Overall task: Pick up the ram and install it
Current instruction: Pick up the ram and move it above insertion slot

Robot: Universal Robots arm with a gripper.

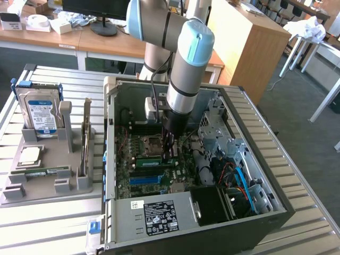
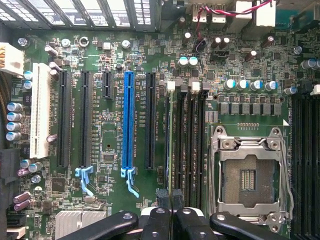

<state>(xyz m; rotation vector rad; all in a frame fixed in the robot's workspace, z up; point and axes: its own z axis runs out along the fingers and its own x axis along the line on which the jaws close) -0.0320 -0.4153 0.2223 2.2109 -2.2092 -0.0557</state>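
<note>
The ram (image 2: 171,140) shows edge-on in the wrist view, standing in the motherboard's memory slot nearest the long black card slots. In the exterior view it is a green stick (image 1: 149,158) lying along the board inside the open computer case (image 1: 276,180). My gripper (image 2: 171,199) reaches down into the case (image 1: 170,153) at the end of the stick. Its dark fingertips (image 2: 162,194) are shut with the ram's thin edge between them. Whether the stick is fully seated in the slot I cannot tell.
An empty processor socket (image 2: 247,175) lies beside the memory slots, and a blue card slot (image 2: 128,120) on the other side. The case walls, drive cage (image 1: 218,133) and cables surround the arm. At the exterior view's left, a grey fixture (image 1: 79,183) holds a hard drive (image 1: 40,114), a processor chip (image 1: 29,155) and another green stick (image 1: 45,171).
</note>
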